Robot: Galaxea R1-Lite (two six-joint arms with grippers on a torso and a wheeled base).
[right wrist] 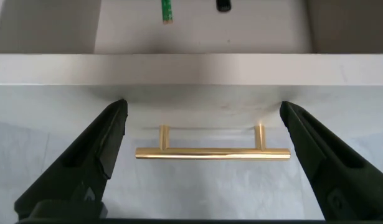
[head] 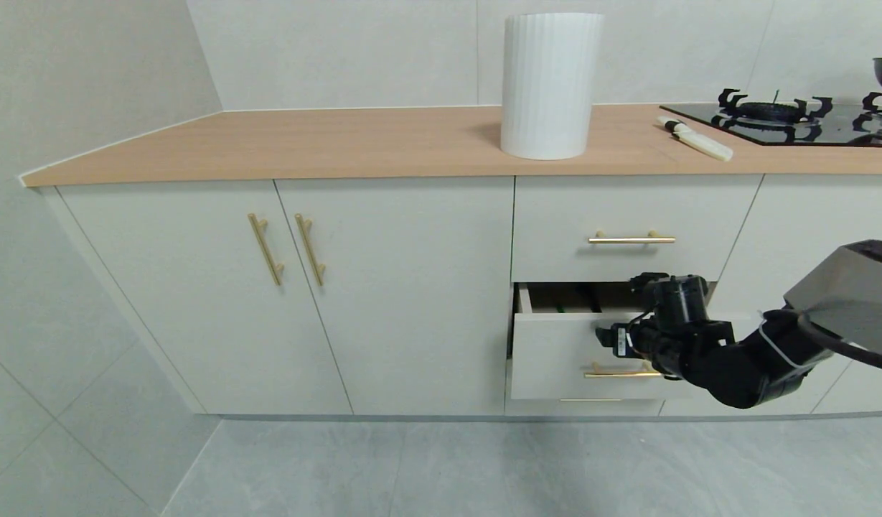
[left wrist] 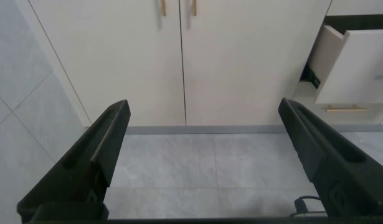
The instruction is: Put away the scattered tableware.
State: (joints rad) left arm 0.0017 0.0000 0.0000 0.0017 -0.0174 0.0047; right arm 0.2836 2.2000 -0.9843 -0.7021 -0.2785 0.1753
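Pale knife (head: 695,138) lay on the wooden counter (head: 340,143) at two o'clock, long axis ran from ten to four, beside the black hob (head: 785,122), white ribbed cylinder (head: 550,85) near, right tool (right wrist: 202,107) wide open, empty, before the open drawer's (head: 555,352) gold handle (right wrist: 213,153), left tool (left wrist: 203,104) wide open, empty, over grey floor (left wrist: 197,168).

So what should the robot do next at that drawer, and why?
Probably push the drawer shut with the right end effector: it is open, facing it, the drawer is partly out, and the knife lies on the counter.
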